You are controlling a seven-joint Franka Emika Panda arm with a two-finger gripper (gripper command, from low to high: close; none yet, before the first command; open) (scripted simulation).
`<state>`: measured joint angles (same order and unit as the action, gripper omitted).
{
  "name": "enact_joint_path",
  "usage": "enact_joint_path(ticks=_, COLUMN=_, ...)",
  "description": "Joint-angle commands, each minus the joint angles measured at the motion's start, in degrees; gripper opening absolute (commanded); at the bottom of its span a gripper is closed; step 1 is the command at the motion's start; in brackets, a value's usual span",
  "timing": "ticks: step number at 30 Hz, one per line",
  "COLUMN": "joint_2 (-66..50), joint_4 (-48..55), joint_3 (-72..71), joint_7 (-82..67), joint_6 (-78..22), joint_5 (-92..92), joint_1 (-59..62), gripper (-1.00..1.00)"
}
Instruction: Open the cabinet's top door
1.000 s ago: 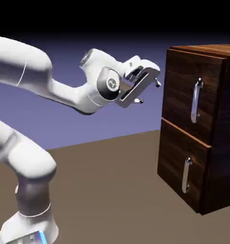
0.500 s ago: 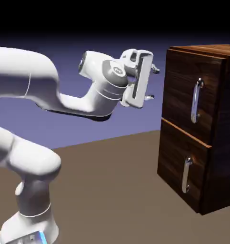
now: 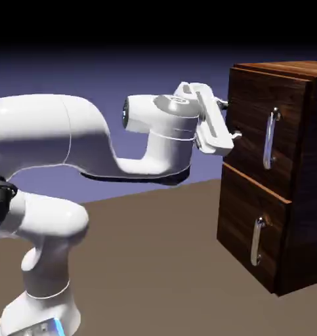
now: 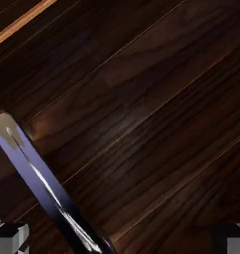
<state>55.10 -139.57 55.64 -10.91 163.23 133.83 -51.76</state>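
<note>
Top door (image 3: 253,118): upper front panel of the dark wood-grain cabinet (image 3: 310,177), at the exterior view's right; closed. Its silver bar handle (image 3: 269,139) stands upright; in the hand view it slants from the left edge to the bottom. Claw (image 3: 232,119) spread wide, tilted, near the door's left part, nothing pinched; contact with the panel cannot be told. Lower door (image 3: 246,223) closed beneath. White arm (image 3: 49,131) reaches in from the left.

Fingers (image 3: 236,135) now nearer the cabinet (image 3: 272,177).
</note>
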Motion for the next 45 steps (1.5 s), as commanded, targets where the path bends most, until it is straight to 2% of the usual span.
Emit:
enact_joint_path(ticks=1, joint_2=0.42, joint_4=0.40, joint_3=1.04, joint_7=-1.00, joint_6=-0.20, joint_5=2.50, joint_1=-0.95, gripper=0.00)
enact_joint_path(ticks=12, joint_2=5.02, joint_4=4.79, joint_3=12.43, joint_7=-11.93, joint_6=-2.41, joint_5=29.91, joint_1=-11.41, gripper=0.00)
enact_joint_path(ticks=14, joint_2=5.25, joint_4=5.02, joint_3=13.02, joint_7=-12.49, joint_6=-2.52, joint_5=31.31, joint_1=-11.95, gripper=0.00)
enact_joint_path(ticks=19, joint_2=3.04, joint_4=13.06, joint_3=18.53, joint_7=-12.35, joint_6=-3.47, joint_5=32.18, joint_1=-22.05, gripper=0.00)
enact_joint_path(ticks=20, joint_2=3.04, joint_4=13.06, joint_3=18.53, joint_7=-12.35, joint_6=-3.48, joint_5=32.18, joint_1=-22.05, gripper=-1.00)
enact_joint_path(ticks=33, joint_2=-17.77, joint_4=2.51, joint_3=-1.45, joint_7=13.79, joint_6=-10.55, joint_5=32.19, joint_1=2.87, gripper=-1.00)
enact_joint_path(ticks=45, joint_2=-26.41, joint_4=-0.24, joint_3=-25.06, joint_7=28.82, joint_6=-10.25, joint_5=31.85, joint_1=27.79, gripper=-1.00)
